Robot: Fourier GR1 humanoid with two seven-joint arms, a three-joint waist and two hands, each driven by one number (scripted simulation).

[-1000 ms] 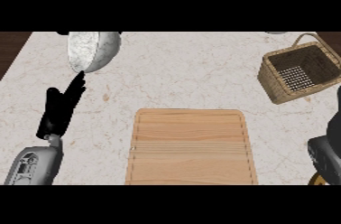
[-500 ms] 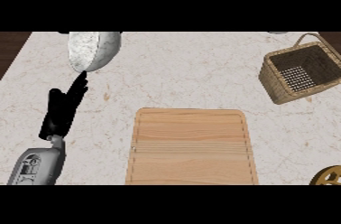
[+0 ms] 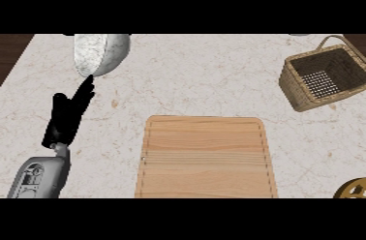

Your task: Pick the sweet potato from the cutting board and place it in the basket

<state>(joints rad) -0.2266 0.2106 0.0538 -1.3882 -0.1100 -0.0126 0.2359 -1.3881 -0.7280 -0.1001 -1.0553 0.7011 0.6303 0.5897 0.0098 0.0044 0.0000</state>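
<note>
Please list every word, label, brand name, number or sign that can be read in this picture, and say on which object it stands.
There is no readable text in the head view.
The cutting board shows only wood grain.
The basket shows only its weave.
The grey bowl and the counter show only marbled patterns.
The left hand is plain black.

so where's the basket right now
In the head view the basket sits at the counter's far right, up and to the right of the cutting board, tilted, with nothing visible inside it.
</note>
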